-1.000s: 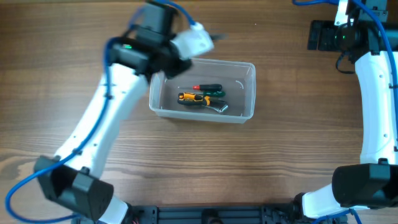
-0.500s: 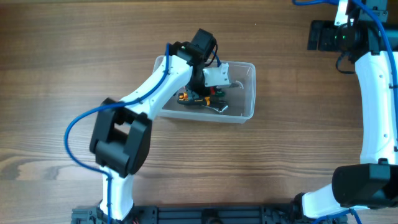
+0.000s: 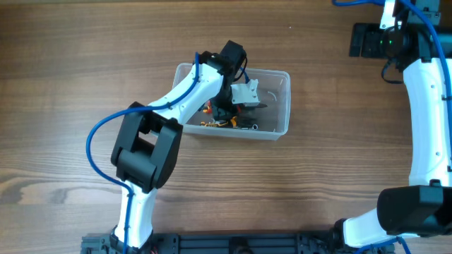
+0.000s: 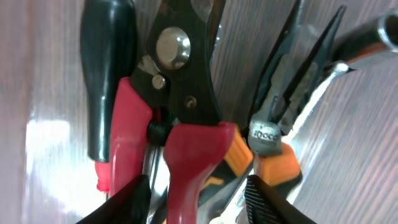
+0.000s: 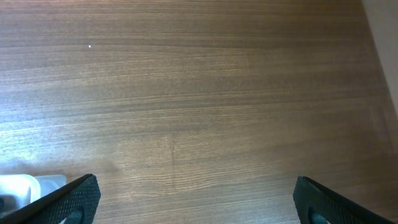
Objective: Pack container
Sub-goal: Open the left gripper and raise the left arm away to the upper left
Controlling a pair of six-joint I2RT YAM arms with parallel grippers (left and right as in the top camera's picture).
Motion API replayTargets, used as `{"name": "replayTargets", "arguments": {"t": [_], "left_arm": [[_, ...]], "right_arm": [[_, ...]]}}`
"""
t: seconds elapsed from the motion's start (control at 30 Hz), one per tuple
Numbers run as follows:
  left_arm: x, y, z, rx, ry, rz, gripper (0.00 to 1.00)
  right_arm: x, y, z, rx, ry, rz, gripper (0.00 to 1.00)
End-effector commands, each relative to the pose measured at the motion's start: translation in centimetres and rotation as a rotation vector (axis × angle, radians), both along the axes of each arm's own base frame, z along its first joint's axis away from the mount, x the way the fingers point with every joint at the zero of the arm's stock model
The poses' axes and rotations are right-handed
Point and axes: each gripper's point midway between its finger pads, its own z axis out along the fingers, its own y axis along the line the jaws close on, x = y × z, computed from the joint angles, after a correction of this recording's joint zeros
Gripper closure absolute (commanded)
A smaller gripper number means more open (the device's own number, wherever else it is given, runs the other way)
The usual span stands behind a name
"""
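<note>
My left gripper (image 4: 193,196) is releasing the red-handled cutters (image 4: 180,106) inside the container (image 3: 282,106). My right gripper (image 5: 193,202) is apart.

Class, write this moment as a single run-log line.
left hand: in container, astride red-handled pliers | right hand: open, over bare table

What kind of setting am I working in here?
Probably a robotics lab bench: bare wood-grain table, clear plastic rectangular tub holding red-handled pliers, and the left claw among them.
</note>
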Motion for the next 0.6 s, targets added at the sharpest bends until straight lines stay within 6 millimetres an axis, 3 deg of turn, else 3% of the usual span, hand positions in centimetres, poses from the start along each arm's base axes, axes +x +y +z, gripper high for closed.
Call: {"name": "replayTargets", "arguments": {"t": [0.0,0.13,0.27,0.33,0.37,0.43,0.57], "left_arm": [[1.3,-0.7,7.4,-0.094,-0.154,-0.003,0.46],[2.1,-0.3,14.8,-0.180,-0.308,0.037,0.39],[3.5,2.4,21.8,-0.264,-0.473,0.229,0.35],[5.4,5.6,24.5,-0.315,-0.552,0.473,0.27],[6.9,8.6,25.9,-0.337,-0.605,0.692,0.20],[8.4,14.6,27.2,-0.361,-0.665,1.071,0.16],[9.4,21.6,27.2,-0.405,-0.655,1.307,0.05]], "right_arm": [[0.1,-0.1,0.0,0.009,-0.007,-0.019,0.00],[0.1,-0.1,0.0,0.010,-0.007,-0.020,0.00],[0.1,-0.1,0.0,0.009,-0.007,-0.020,0.00],[0.1,-0.1,0.0,0.010,-0.007,-0.019,0.00],[0.1,-0.1,0.0,0.009,-0.007,-0.020,0.00],[0.1,-0.1,0.0,0.010,-0.007,-0.020,0.00],[0.1,-0.1,0.0,0.010,-0.007,-0.020,0.00]]}}
